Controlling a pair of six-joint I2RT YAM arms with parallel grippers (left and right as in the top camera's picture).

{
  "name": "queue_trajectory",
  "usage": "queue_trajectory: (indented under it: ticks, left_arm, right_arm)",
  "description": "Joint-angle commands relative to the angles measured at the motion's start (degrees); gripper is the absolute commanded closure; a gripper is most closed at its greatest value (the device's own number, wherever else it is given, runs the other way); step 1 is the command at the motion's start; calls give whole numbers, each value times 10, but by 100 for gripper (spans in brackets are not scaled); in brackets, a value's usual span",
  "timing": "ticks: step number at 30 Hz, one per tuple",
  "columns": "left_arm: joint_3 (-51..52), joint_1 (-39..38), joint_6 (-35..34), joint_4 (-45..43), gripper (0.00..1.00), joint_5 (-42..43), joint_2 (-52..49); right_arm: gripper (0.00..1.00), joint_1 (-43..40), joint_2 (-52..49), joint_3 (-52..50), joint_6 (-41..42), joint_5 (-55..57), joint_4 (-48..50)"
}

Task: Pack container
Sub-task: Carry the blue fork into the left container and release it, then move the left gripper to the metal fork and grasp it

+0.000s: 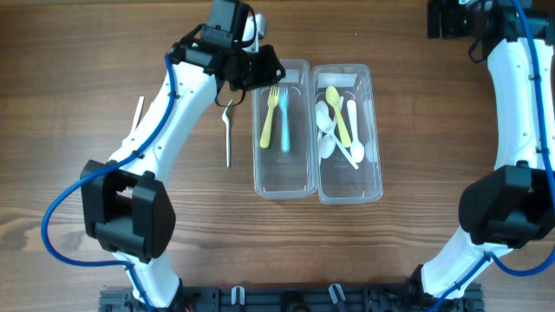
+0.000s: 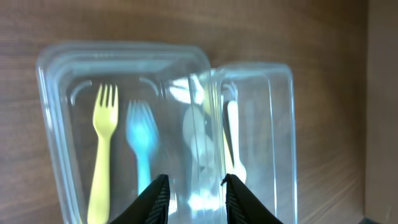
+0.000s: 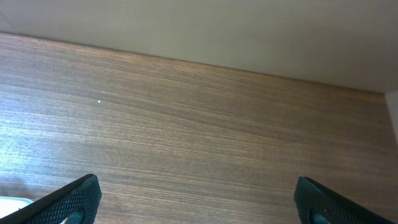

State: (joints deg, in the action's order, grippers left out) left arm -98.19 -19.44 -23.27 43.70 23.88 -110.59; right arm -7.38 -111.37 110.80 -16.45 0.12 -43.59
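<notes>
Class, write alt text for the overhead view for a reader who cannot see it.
Two clear containers sit side by side on a table: the left container holds a yellow fork and a blue fork, the right container spoons. The left gripper hovers over the left container's far end.

The table (image 1: pixel 347 251) is brown wood with a fine, straight grain that runs from side to side in the overhead view, darker streaks alternating with lighter ones. Along its near edge, at the bottom of that view, lies a black rail (image 1: pixel 286 301) with small pale hooks or brackets set along it; their exact form is too small to tell. In the right wrist view the same wood fills most of the picture, with a tiny white speck (image 3: pixel 99 101) on it. Beyond the table's far edge there stands a plain, pale grey-beige surface (image 3: pixel 199 25), evenly lit and unmarked.
</notes>
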Motion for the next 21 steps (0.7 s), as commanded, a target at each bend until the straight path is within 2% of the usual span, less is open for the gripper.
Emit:
queue_trajectory:
  ticks: [1,4,8,15,21]
  left_arm:
    - [-1,37,5,-5,68,-6,4]
    - [-1,56,5,-4,69,-5,9]
    - [-1,96,79,21,68,-19,19]
    - [-1,108,83,117,68,-188,19]
    - [18,107,83,113,69,-191,14]
  right_arm:
    - [0,4,-1,-2,-5,7,1]
    - [0,4,-1,-3,-5,7,1]
    - [0,4,-1,-2,-5,7,1]
    - [0,4,-1,-2,-5,7,1]
    - [0,4,-1,-2,-5,7,1]
